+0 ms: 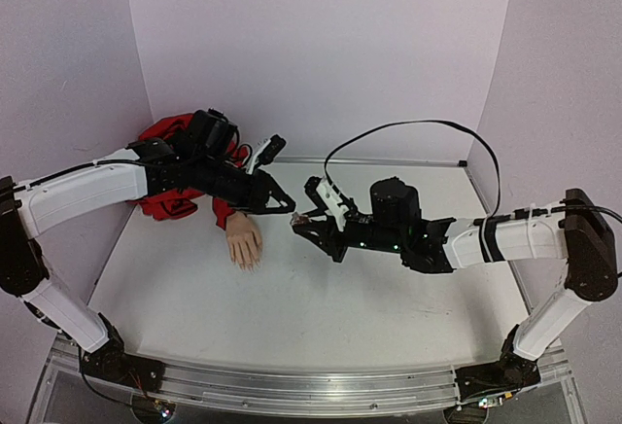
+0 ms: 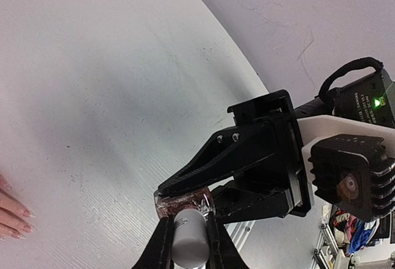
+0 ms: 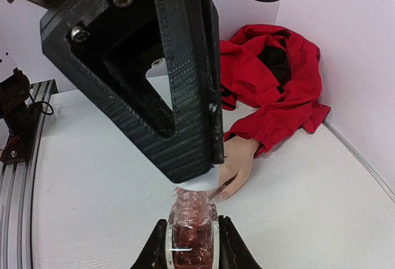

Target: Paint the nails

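Note:
The mannequin hand [image 1: 243, 241] lies palm down on the white table, its red sleeve [image 1: 167, 166] bunched at the back left. Its pale nails [image 2: 26, 215] show at the left edge of the left wrist view. Just right of the hand, both grippers meet above the table around a small pinkish polish bottle [image 3: 192, 238]. My right gripper [image 3: 193, 223] is shut on the bottle's glass body. My left gripper [image 2: 188, 219] is shut on its white cap [image 2: 190, 241], which sits at the bottle's neck. In the top view, the left gripper [image 1: 287, 206] and right gripper [image 1: 301, 220] stand tip to tip.
Pale walls close in the table at the back and on both sides. A black cable [image 1: 418, 127] arcs above the right arm. A metal rail [image 1: 292, 390] runs along the near edge. The red sleeve [image 3: 278, 84] fills the back corner.

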Tool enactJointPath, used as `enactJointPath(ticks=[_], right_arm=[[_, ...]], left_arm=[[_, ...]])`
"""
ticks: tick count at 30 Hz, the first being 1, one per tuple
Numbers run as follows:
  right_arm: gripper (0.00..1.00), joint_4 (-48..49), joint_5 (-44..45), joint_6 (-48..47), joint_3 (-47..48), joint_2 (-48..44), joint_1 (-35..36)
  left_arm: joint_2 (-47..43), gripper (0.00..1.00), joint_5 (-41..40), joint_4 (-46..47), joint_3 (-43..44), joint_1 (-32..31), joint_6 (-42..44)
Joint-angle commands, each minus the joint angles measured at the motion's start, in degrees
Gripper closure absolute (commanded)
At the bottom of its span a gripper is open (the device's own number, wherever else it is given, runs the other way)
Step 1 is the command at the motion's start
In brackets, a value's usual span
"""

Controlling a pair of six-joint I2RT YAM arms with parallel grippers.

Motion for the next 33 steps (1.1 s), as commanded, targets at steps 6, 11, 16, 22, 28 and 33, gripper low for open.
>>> enactJointPath(ticks=[6,11,16,22,28,33], right_arm=[[1.00,4.5,0.3,0.6,0.0,-0.8,0.1],[1.00,4.7,0.1,0.7,-0.1,-0.8,0.1],[1.00,4.7,-0.1,0.7,0.0,-0.9,0.0],[1.00,4.8,0.1,0.6,-0.1,-1.3,0.1],[1.00,4.7,0.2,0.6,-0.2,-1.3,0.1],[1.00,4.8,0.2,0.4,-0.2,-1.5,0.1]], left_arm=[[-3.0,1.00,-1.5,2.5,1.7,-0.1,1.4],[-3.6,1.00,-2.5,2.5,1.4,-0.1,1.7],[-3.8,1.00,-2.6,2.5,1.4,-0.1,1.8],[-3.7,1.00,-2.7,2.5,1.5,-0.1,2.1],[-4.5,1.00,-3.6,2.2,1.7,0.0,2.5],[-4.7,1.00,-4.0,1.4,2.0,0.0,3.0]])
